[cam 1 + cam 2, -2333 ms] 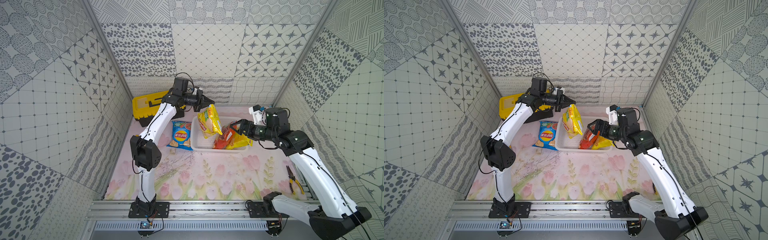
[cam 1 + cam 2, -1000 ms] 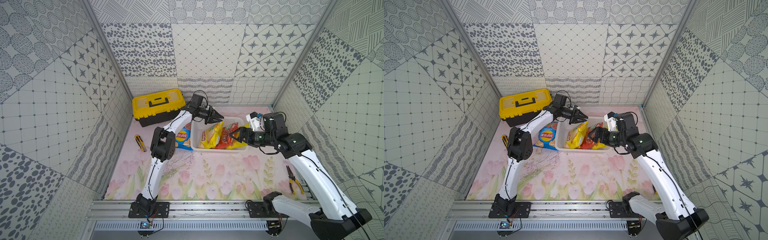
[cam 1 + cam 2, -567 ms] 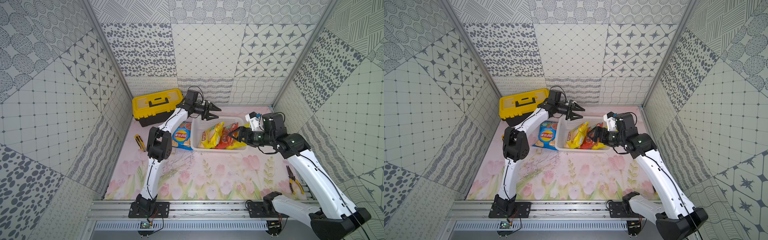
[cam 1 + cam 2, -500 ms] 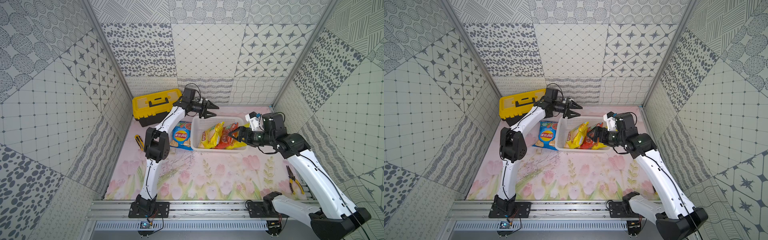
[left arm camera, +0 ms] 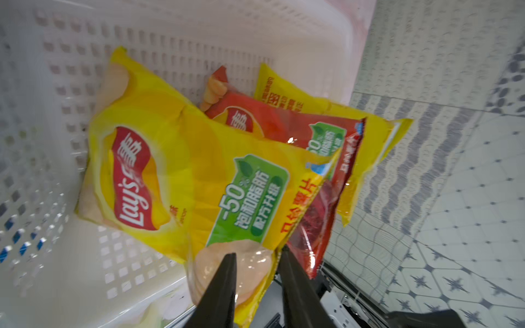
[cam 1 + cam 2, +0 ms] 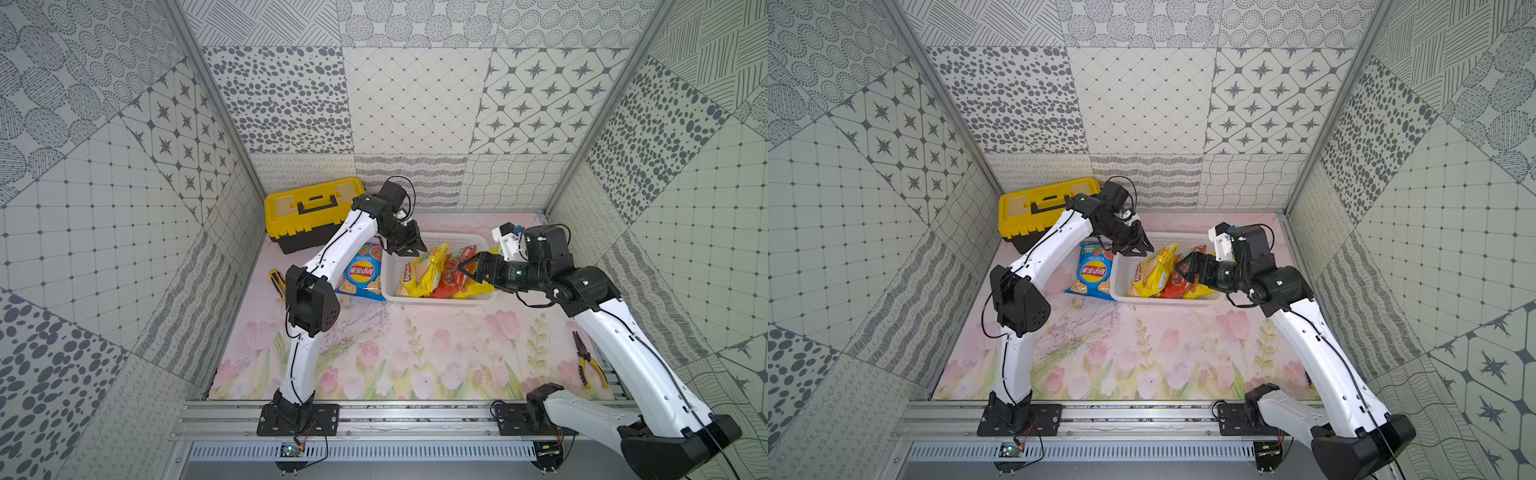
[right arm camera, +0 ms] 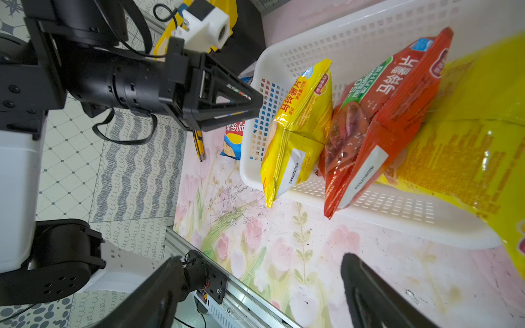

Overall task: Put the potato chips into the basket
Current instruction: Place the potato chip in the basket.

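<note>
Right claw (image 6: 467,272) hangs at the 3 o'clock end of the basket (image 6: 436,300), fingers (image 7: 377,298) spread wide with nothing between them. We see the flowered worktop (image 6: 415,353) and part of the metal front rail in that gap in the right wrist view.

Three of the potato chip bags stand on edge inside the basket, leaning together with their tops above the rim. From 9 o'clock to 3 o'clock they are a yellow bag (image 6: 422,272), a red bag (image 6: 451,274) and a second yellow bag (image 7: 454,142), which is the one nearest the right claw.

The blue bag (image 6: 363,276) is not in. It lies flat on the worktop at 9 o'clock of the basket, against the basket's outer wall and partly under the left arm. Further toward 9 o'clock we see a yellow-and-black utility knife (image 6: 277,284).

Left claw (image 6: 411,249) hovers over the basket's 11 o'clock corner, tips aimed at the top edge of the yellow bag. Its fingers (image 5: 227,284) stand a narrow gap apart. We cannot tell whether they touch the bag.

At 10 o'clock of the basket, against the back wall, sits the yellow-and-black toolbox (image 6: 309,208).
</note>
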`<move>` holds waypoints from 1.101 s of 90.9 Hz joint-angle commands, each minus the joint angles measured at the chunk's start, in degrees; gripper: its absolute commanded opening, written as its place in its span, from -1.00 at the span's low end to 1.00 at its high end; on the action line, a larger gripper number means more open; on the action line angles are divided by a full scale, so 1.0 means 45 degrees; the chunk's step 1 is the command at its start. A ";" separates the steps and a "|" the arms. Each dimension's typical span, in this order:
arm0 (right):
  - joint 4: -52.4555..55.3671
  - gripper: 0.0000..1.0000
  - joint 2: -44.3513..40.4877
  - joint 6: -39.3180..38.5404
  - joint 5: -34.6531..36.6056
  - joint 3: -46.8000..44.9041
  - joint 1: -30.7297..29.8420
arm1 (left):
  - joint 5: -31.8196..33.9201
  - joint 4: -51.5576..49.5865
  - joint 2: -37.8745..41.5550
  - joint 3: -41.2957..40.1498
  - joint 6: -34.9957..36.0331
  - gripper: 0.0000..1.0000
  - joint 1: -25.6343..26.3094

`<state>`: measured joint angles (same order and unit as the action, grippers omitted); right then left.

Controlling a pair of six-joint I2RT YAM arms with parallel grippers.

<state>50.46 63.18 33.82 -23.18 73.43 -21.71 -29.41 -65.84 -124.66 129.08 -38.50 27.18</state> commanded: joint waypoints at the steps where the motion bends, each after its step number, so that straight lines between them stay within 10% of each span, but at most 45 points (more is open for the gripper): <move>1: -0.0228 0.84 -0.0140 -0.0183 0.0299 0.0070 -0.0018 | 0.4576 -0.3272 -0.0100 -0.0197 0.2052 -0.46 0.0406; 34: -0.0197 0.85 -0.0488 -0.0075 0.0287 -0.0085 -0.0018 | 0.6550 -0.3676 -0.0081 -0.0532 0.2181 -0.83 0.0515; 100: -0.0207 0.85 -0.0796 -0.0012 0.0034 0.0007 -0.0018 | 0.7283 -0.3424 -0.2238 0.0408 0.2285 -0.86 0.1223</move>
<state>50.81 60.38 33.89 -22.61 73.03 -21.71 2.11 -80.38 -133.36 130.82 -29.17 31.53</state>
